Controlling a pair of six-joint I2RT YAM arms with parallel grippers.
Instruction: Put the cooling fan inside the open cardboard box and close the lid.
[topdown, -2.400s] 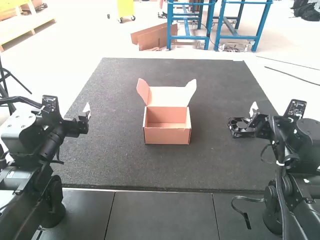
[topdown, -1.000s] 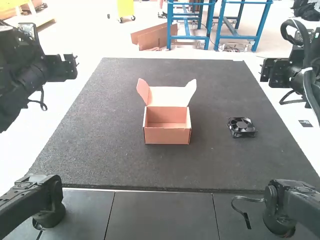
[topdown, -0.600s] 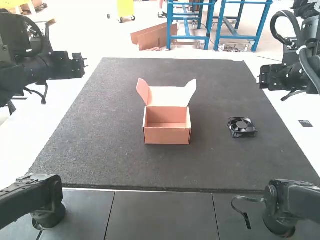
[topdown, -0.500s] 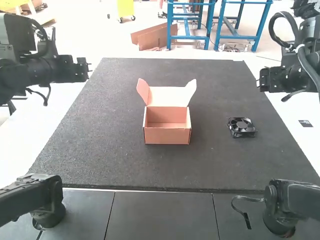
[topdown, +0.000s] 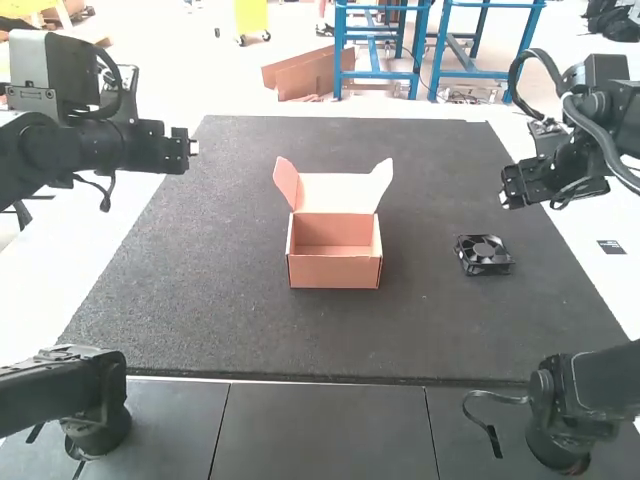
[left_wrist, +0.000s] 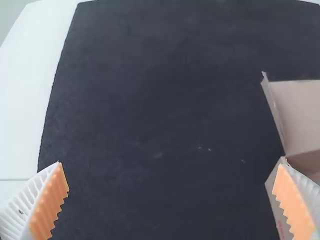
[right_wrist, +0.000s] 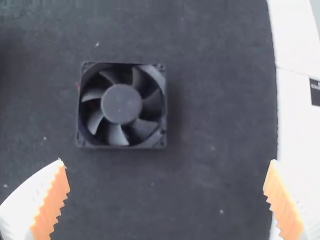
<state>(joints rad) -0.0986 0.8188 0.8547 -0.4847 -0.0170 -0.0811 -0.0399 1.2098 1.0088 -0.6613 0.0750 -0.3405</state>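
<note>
Box: small brown cardboard box (topdown: 334, 250), dead centre of the high view on the mat. The lid is flipped up at the back with its two side tabs sticking up, so the top's wide open. All I can make out inside is bare cardboard wall.
Fan: black square cooling fan (topdown: 484, 253), lying flat on the mat to the right of the box, well apart from it. Blades face up in the right wrist view (right_wrist: 121, 105).
Left gripper: (topdown: 188, 150) upper left of the high view, over the mat's left edge, well apart from the box. Its white ribbed fingers with orange pads (left_wrist: 47, 200) are spread wide over bare mat.
Right gripper: (topdown: 510, 190) right side of the high view, up above the fan, not touching it. Its fingers (right_wrist: 47, 200) are spread wide too.
Mat: dark textured sheet (topdown: 200, 280) under everything.
</note>
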